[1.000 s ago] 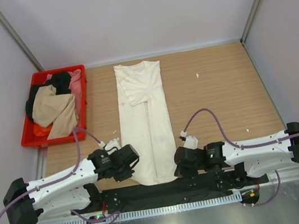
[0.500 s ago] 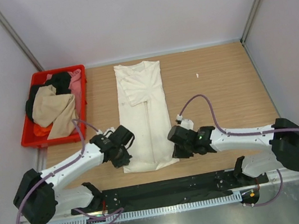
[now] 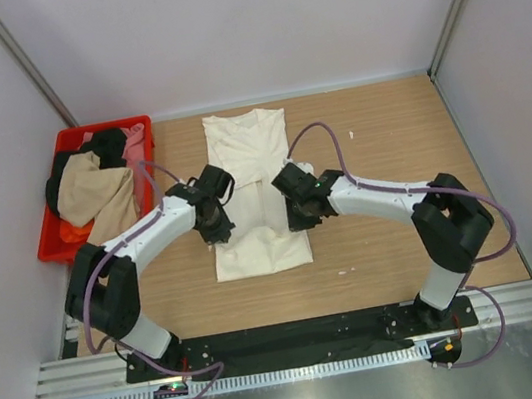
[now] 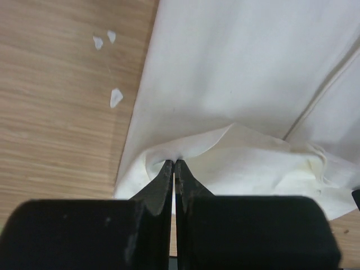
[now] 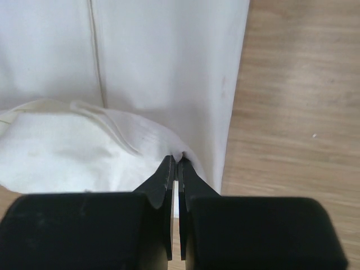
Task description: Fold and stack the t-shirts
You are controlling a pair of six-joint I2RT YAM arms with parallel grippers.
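Observation:
A long cream t-shirt (image 3: 249, 141) lies folded into a narrow strip in the middle of the wooden table, collar at the far end. My left gripper (image 3: 218, 231) is shut on the left corner of its hem, pinched cloth showing at the tips (image 4: 174, 162). My right gripper (image 3: 296, 219) is shut on the right corner (image 5: 176, 160). Both hold the hem above the shirt's middle, so the near part is doubled over and bulges between them. More t-shirts are heaped in the crate: tan (image 3: 93, 196), black (image 3: 110, 143), pink (image 3: 136, 139), orange (image 3: 71, 231).
The red plastic crate (image 3: 53, 251) stands at the far left against the wall. Small white flecks lie on the wood left of the shirt (image 4: 115, 97) and at the right (image 3: 351, 133). Enclosure walls close the left, back and right sides.
Both grippers have travelled from the near table edge toward the far side, carrying the hem with them. The shirt's near end now lies folded over and the strip looks shorter.

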